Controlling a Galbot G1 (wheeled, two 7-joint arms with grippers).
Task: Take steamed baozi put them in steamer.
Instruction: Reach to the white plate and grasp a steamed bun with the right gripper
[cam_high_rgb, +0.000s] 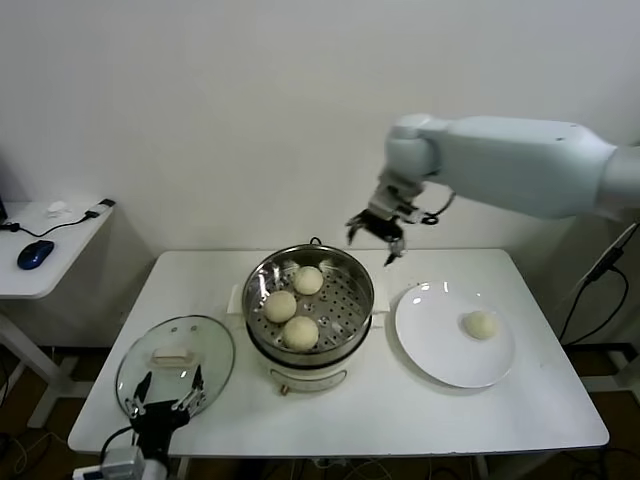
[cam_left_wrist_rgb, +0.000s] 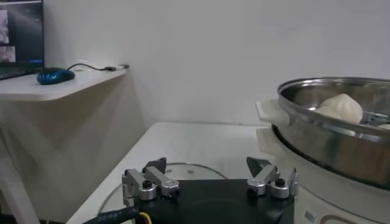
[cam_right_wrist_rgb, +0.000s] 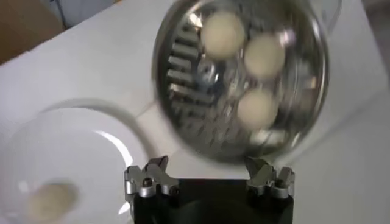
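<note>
While its jaws stand released and hold nothing, the right gripper (cam_high_rgb: 376, 238) hangs above the steamer's (cam_high_rgb: 310, 300) far rim. Three buns (cam_high_rgb: 300, 330) sit on its perforated tray; a fourth bun (cam_high_rgb: 480, 324) lies on the white plate (cam_high_rgb: 440, 355). The left gripper (cam_high_rgb: 165, 392), jaws released, waits over the glass lid (cam_high_rgb: 160, 375) on the worktop (cam_high_rgb: 400, 420).

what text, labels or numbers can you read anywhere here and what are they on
None can be read as words.
Steamer: a small label low on its white base in the left wrist view, too small to read.
Left gripper: faint lettering on the cable by its body, blurred.
Monitor: screen content, illegible.
Plate, glass lid and baozi: no markings visible.
</note>
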